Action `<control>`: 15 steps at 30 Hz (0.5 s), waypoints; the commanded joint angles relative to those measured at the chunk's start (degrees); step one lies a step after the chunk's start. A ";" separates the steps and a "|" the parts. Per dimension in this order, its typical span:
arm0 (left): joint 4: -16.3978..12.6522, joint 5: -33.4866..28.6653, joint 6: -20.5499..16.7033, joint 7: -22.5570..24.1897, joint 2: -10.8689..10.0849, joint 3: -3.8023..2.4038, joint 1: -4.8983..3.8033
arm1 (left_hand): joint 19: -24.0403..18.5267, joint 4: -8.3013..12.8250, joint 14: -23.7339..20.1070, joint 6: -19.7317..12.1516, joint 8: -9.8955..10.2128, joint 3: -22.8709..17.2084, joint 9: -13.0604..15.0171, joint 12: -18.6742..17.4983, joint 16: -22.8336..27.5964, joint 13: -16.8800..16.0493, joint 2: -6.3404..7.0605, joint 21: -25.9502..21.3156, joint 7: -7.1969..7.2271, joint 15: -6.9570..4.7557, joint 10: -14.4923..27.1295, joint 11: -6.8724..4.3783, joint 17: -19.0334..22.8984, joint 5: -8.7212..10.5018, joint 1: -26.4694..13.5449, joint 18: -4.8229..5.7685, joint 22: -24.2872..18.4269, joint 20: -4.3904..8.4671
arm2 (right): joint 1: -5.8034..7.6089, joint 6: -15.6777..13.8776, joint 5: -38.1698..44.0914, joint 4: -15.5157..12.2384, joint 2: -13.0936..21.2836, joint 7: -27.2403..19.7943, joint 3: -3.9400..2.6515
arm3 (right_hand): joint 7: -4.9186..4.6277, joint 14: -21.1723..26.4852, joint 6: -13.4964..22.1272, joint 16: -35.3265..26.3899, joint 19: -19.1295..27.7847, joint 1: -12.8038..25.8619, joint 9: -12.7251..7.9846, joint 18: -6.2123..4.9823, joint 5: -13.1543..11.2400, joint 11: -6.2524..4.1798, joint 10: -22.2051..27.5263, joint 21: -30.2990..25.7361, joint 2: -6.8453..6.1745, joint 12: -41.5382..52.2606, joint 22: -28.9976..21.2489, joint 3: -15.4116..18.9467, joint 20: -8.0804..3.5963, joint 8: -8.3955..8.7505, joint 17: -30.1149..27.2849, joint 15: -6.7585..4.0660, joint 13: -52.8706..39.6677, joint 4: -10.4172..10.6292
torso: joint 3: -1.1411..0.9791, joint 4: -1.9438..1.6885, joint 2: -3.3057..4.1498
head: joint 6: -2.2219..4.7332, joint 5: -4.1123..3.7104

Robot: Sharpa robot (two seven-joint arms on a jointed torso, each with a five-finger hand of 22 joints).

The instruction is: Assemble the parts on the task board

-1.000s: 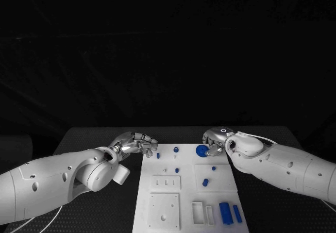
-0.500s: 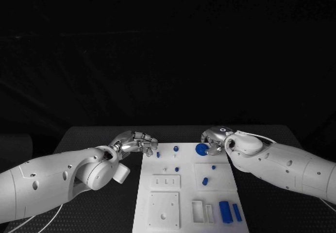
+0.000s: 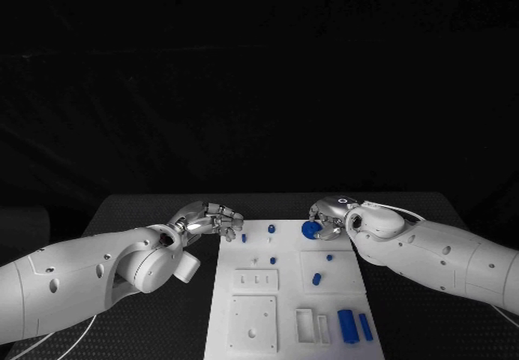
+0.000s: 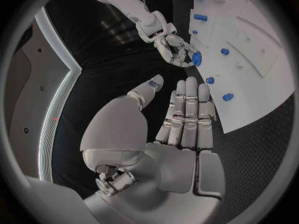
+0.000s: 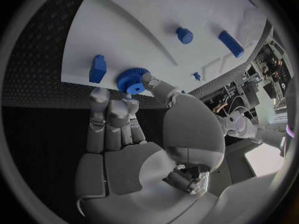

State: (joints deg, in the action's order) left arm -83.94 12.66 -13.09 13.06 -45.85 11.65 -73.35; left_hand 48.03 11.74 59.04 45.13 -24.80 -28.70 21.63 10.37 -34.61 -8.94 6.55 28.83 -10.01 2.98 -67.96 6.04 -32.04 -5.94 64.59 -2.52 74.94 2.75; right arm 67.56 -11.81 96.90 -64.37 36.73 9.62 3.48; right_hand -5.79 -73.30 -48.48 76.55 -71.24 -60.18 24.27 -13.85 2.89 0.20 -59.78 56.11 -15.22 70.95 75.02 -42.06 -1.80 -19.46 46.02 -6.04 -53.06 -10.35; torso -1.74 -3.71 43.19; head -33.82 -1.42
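Note:
The white task board point(image 3: 286, 300) lies in the middle of the black table. My right hand point(image 3: 331, 213) is over the board's far right corner and has a blue gear point(image 3: 311, 230) between thumb and fingers; the right wrist view shows the gear point(image 5: 131, 80) at the fingertips, just over the board's edge point(image 5: 143, 15). My left hand point(image 3: 208, 220) hovers at the board's far left corner with its fingers point(image 4: 186, 112) held straight and nothing in them. Small blue pegs point(image 3: 244, 239) point(image 3: 271, 229) stand on the far part of the board.
More blue pieces sit mid-board point(image 3: 317, 280) point(image 3: 273, 262). At the near right, a thick blue cylinder point(image 3: 347, 327) and a thinner one point(image 3: 367, 329) lie beside white slots point(image 3: 306, 326). White square plates point(image 3: 254, 326) fill the near left. Black table lies on both sides.
My right hand has risen slightly, and the blue gear has stayed in place at the board's far edge. The left hand has hardly moved.

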 commanded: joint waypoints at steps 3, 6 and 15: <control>-0.11 -0.09 0.86 0.21 0.10 -0.03 -0.04 | -0.50 0.02 -0.52 -0.11 0.24 -0.33 0.06 -0.30 0.27 -0.06 -0.20 0.19 -0.31 -0.02 0.15 0.12 -0.07 -0.31 -0.52 -0.60 1.18 0.03 | -0.25 2.45 -0.34 0.70 -0.40 -0.60 0.06 | -0.97 0.27 -2.20 0.30 0.18 0.49 -0.05 -1.15 -0.04 0.15 1.69 0.60 0.45 0.41 1.21 0.13 -0.46 -0.30 0.33 0.24 -0.25 0.17 | -0.03 0.03 -0.02 | 0.04 -0.07; -0.13 -0.08 0.86 0.14 0.07 -0.04 -0.04 | -0.51 0.03 -0.52 -0.12 0.25 -0.34 0.06 -0.31 0.27 -0.06 -0.21 0.20 -0.31 -0.02 0.15 0.12 -0.08 -0.31 -0.51 -0.60 1.18 0.03 | -0.43 3.05 -0.33 1.13 -0.60 -0.64 0.06 | -1.13 0.29 -2.74 0.29 0.29 0.41 0.01 -1.15 -0.05 0.31 1.77 0.81 0.85 0.53 1.19 -0.13 -0.47 -0.51 0.61 0.39 -0.44 0.28 | -0.03 0.01 0.00 | 0.02 -0.09; -0.11 0.07 0.90 0.01 0.09 -0.04 -0.05 | -0.51 0.05 -0.52 -0.13 0.26 -0.38 0.07 -0.33 0.29 -0.07 -0.23 0.22 -0.32 -0.01 0.16 0.13 -0.10 -0.34 -0.52 -0.59 1.18 0.02 | -1.03 3.97 0.78 2.43 -1.42 -0.84 0.08 | -1.46 0.28 -4.32 0.22 0.65 -0.20 0.12 -1.15 -0.08 0.64 1.72 1.42 2.88 0.90 1.16 -1.89 -0.43 -1.02 1.43 0.74 -0.92 0.70 | -0.02 -0.05 -0.01 | -0.15 -0.03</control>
State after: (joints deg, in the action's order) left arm -83.95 12.69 -13.05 12.90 -45.87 11.65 -73.35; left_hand 48.03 11.74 59.04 45.13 -24.80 -28.69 21.63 10.37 -34.61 -8.93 6.55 28.83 -10.01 2.98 -67.96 6.04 -32.09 -5.93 64.60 -2.45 74.93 2.75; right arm 67.44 -11.33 96.56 -62.39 35.48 8.93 3.07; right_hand -5.77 -73.08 -48.51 76.55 -70.82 -60.19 24.45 -13.84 2.88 0.20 -59.77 57.20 -13.07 71.60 75.02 -43.71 -2.16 -20.26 47.36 -5.77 -53.91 -9.63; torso -1.77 -3.73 43.19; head -33.88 -1.47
